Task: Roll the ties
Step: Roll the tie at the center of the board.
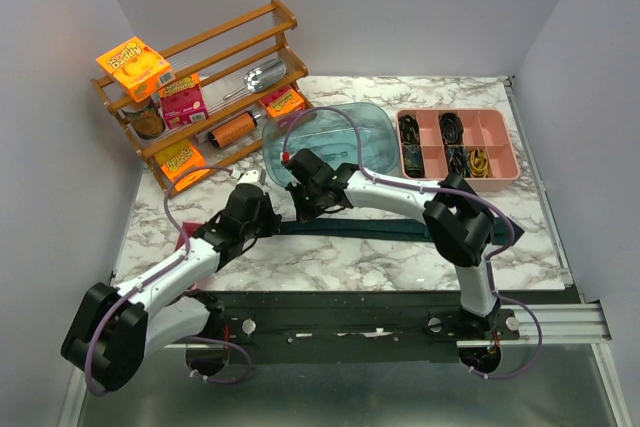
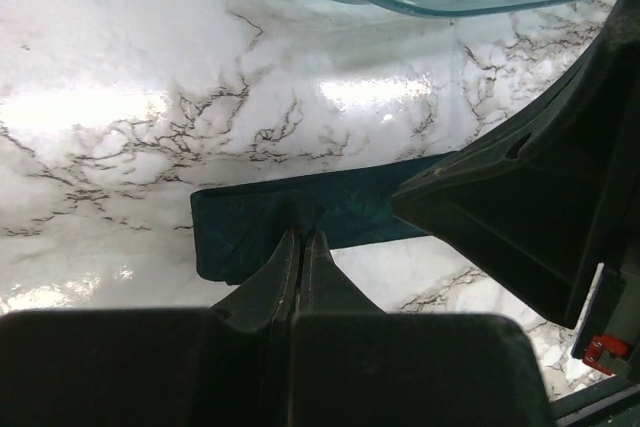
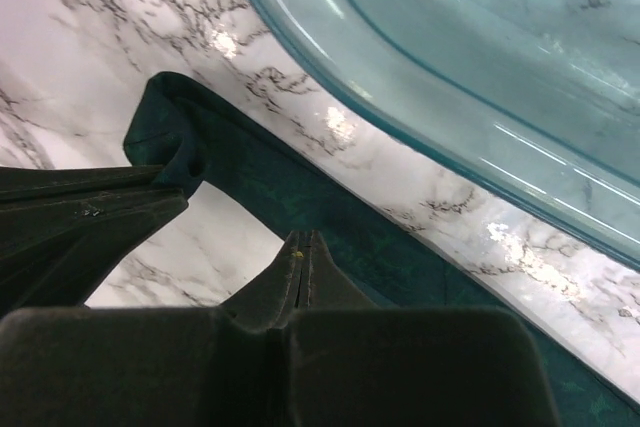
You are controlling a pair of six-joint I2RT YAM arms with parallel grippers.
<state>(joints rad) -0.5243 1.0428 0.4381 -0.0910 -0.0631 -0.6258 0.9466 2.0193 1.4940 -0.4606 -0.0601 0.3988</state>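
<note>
rolling stage, first turn | teal necktie (image 1: 350, 230) flat on marble table (image 2: 120, 97), just beside blue tub (image 3: 420, 67) | left gripper (image 2: 301, 237) closed, pinching its puckered end | right gripper (image 3: 301, 239) closed empty, tips at strip | advise: fold end over tight, edges square.

The tie (image 1: 360, 230) is seen as a long, narrow band of dark teal fabric (a faint woven pattern is shown in the wrist views). It is laid flat and stretched left to right across the marble table (image 1: 350, 272), just in front of the blue tub (image 1: 385, 132). Its left end is doubled back on itself, one corner lifted slightly; it is not yet rolled.
</note>
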